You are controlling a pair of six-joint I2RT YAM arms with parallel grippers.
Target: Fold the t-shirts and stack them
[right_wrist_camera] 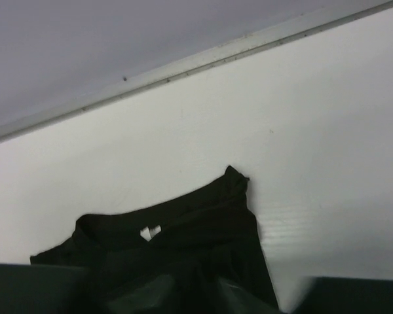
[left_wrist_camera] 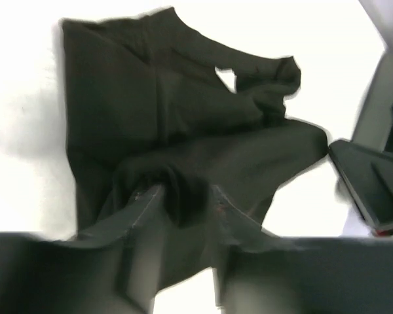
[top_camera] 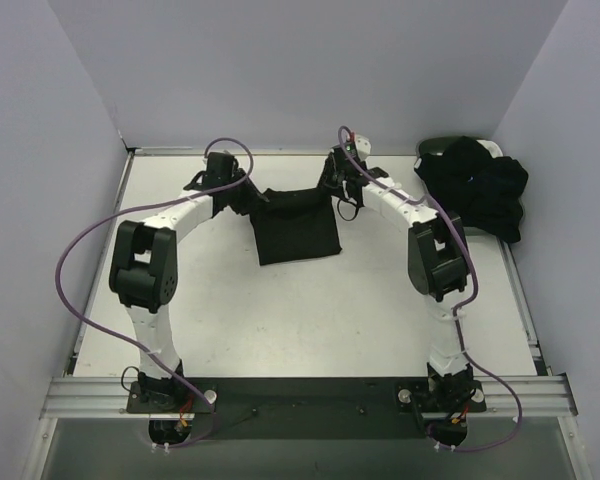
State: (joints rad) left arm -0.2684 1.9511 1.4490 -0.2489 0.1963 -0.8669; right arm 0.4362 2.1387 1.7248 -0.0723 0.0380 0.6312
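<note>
One black t-shirt [top_camera: 298, 232] hangs and lies partly folded at the far middle of the table. My left gripper [top_camera: 248, 196] is shut on its left top edge. In the left wrist view a bunch of the black cloth [left_wrist_camera: 183, 196] is pinched between the fingers [left_wrist_camera: 143, 212]. My right gripper [top_camera: 336, 192] is shut on the right top edge. In the right wrist view the shirt's collar [right_wrist_camera: 177, 226], with a small white label [right_wrist_camera: 149, 231], lies just beyond the fingertips [right_wrist_camera: 245, 297]. A heap of other black shirts [top_camera: 480, 185] lies at the back right.
A dark oval basket [top_camera: 438, 148] shows behind the heap at the back right corner. Grey walls close the table on three sides, and the back rail [right_wrist_camera: 203, 59] runs close behind the held shirt. A metal rail [top_camera: 300, 392] carries both arm bases at the near edge.
</note>
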